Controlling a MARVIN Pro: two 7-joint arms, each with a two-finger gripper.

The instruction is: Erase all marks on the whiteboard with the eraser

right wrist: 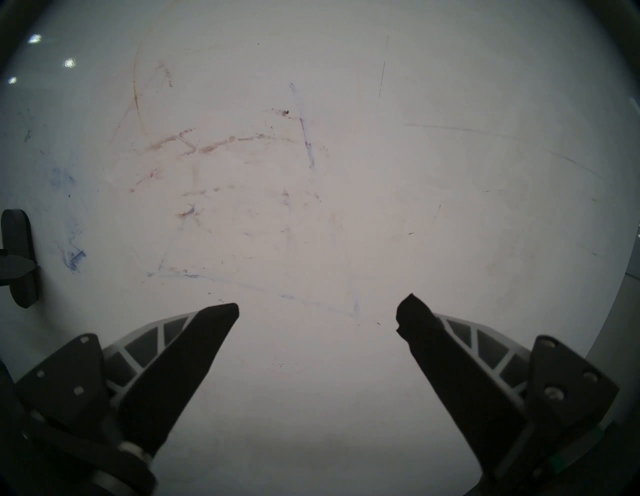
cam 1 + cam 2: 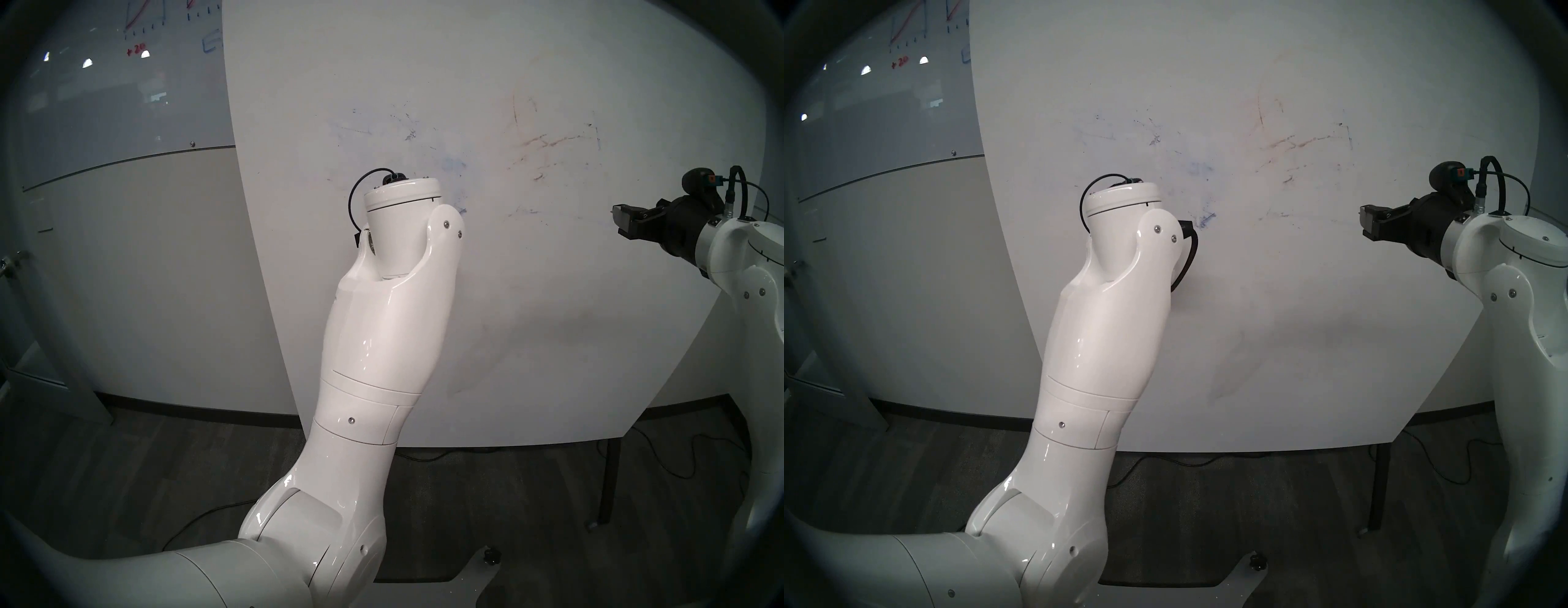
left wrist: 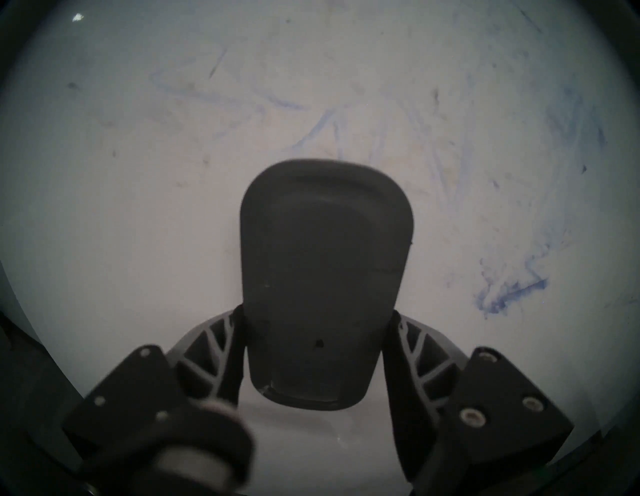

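Office corner w/ dark floor; big matte whiteboard (image 2: 551,318) stands upright facing the robot, a glass board (image 2: 106,85) w/ graph scribbles behind it at upper left.

Left gripper (image 3: 320,343) clamped on the eraser (image 3: 325,277), jaws on its two long sides, pad facing the board. Whether the pad actually presses the board can't be told. Strongest of the marks (image 3: 509,294): a blue smear just right of the eraser; fainter blue lines above and up-right of it. Brownish streaks (image 1: 207,145) sit well right, nearer the right gripper (image 1: 317,313), which is spread wide, empty, short of the board.

To do it well: keep pad flat, even pressure, overlap passes, sweep right over the blue smear, then on to the brown streaks.

Left forearm rises steeply from low centre, wrist bent fwd to the board. Right arm comes in from the right edge, gripper pointing about level.
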